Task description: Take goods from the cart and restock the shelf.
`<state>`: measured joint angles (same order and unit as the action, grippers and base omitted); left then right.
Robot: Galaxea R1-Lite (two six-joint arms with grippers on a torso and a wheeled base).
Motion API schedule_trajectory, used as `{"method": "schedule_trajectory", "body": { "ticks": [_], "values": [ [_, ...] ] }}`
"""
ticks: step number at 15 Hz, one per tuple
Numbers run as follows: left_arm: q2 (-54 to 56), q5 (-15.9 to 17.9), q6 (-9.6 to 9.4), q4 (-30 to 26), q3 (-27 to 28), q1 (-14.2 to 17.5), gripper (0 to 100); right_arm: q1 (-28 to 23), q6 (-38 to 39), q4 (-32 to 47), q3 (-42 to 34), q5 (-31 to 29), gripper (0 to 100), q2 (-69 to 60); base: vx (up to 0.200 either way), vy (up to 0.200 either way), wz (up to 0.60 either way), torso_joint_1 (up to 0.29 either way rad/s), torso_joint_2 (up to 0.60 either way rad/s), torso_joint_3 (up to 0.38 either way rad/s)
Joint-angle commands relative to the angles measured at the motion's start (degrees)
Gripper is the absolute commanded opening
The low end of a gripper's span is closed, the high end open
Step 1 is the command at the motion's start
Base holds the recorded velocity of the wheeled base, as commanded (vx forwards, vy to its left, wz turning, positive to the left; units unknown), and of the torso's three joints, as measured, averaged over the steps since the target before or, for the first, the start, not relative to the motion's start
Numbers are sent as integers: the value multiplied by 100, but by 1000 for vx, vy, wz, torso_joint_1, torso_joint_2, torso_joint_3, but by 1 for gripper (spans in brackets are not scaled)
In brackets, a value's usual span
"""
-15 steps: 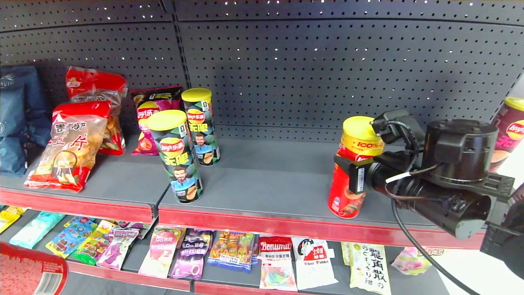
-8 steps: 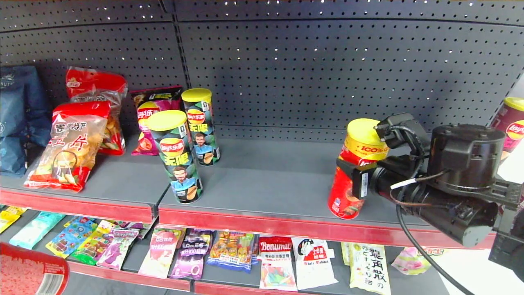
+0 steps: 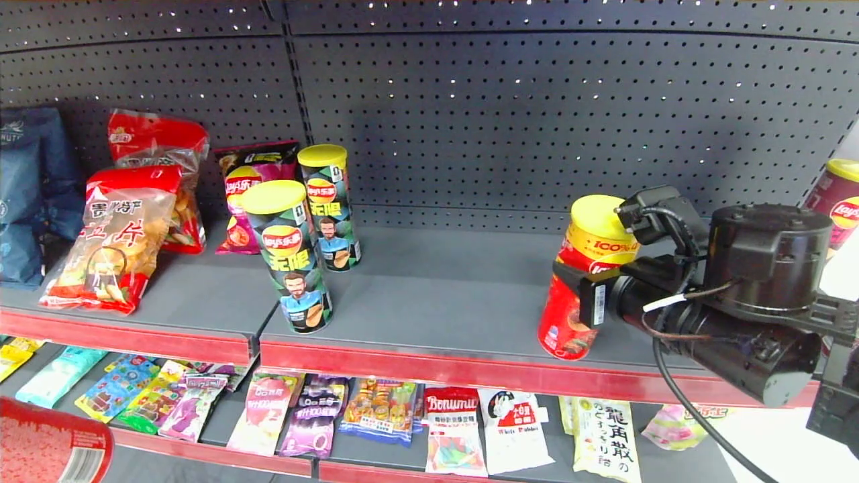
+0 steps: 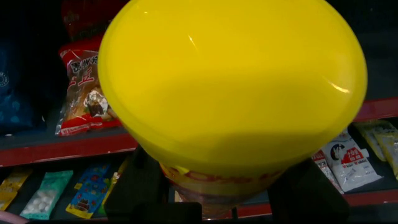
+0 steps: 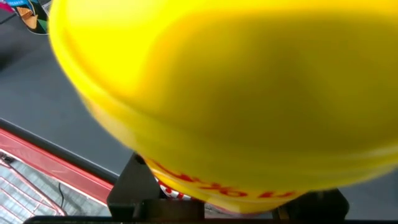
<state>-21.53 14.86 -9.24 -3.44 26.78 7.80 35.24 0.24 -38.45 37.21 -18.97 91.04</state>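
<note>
Red chip can, yellow lid, is at 3 o'clock in the head view. It is tilted, with its base on the shelf just behind the red front lip. The right gripper is clamped on its middle, fingers closed against both sides.
Open room: a bare stretch of shelf runs from the can toward 9 o'clock as far as two green cans. The pegboard back wall is well behind the can.
At 3 o'clock, past the arm, a maroon can is cut off by the frame edge and partly hidden by the wrist.
At 7 o'clock a second red can is cropped by the corner, and its grip cannot be judged from here.
Snack bags lie at 9 o'clock.

Left wrist view: the lid of the second red can hides most of the shelf behind it. The left gripper is closed on the can body, with dark fingers pressed to either side.

Right wrist view: the lid of the red chip can blocks nearly everything. Dark fingers flank its body. Grey shelf and the red lip show past the rim, and contact at the base is hidden.
</note>
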Motion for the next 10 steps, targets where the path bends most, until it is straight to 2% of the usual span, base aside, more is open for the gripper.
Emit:
{"method": "schedule_trajectory", "body": {
  "ticks": [1, 7, 8, 10],
  "values": [
    [0, -1, 1, 10, 2, 2, 0, 26, -16, -5, -38, -28, 0, -7, 0, 0, 0, 0, 0, 0],
    [0, -1, 1, 1, -6, 2, 0, 35, -16, -5, -143, -98, 0, 2, 0, 0, 0, 0, 0, 0],
    [0, -1, 10, 1, -6, 2, 0, 35, -16, -5, -143, -98, 100, 10, 0, 0, 0, 0, 0, 0],
    [0, -1, 1, 1, -6, 2, 0, 44, -16, -5, -135, -98, 100, 2, 0, 0, 0, 0, 0, 0]
  ]
}}
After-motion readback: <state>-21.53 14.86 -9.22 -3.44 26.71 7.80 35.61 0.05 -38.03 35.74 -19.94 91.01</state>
